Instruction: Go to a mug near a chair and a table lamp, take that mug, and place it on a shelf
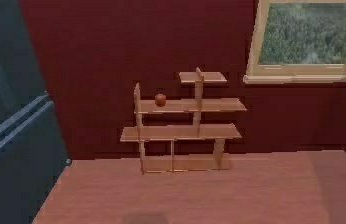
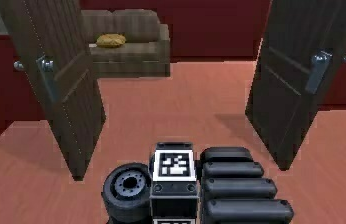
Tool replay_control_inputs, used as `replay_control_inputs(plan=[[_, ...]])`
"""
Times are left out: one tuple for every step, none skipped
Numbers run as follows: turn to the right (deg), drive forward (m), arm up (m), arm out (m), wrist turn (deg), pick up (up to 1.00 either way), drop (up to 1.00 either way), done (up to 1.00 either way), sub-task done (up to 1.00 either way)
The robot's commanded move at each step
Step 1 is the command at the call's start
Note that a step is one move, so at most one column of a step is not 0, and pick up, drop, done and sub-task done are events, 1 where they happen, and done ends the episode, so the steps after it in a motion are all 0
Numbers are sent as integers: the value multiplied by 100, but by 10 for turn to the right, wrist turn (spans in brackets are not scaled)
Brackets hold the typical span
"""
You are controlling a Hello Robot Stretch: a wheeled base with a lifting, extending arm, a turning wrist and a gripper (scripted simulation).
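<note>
Wooden shelf (image 1: pixel 186 131) dead ahead against the red wall (image 1: pixel 91 60), small red round thing (image 1: pixel 160 99) on its middle tier. Tool (image 2: pixel 129 191) sits low; can't tell its grip or whether it holds anything.

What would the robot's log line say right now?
ahead: wooden shelf, red round thing on it | side: door at left, door at right, sofa beyond

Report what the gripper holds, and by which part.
Cannot be told: the dark round gripper sits beside the white square black-marked tag, its far end hidden.
</note>
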Motion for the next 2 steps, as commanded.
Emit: replay_control_inputs(plan=[[0, 100, 0, 0, 0, 0, 0, 0, 0], [-270, 0, 0, 0, 0, 0, 0, 0, 0]])
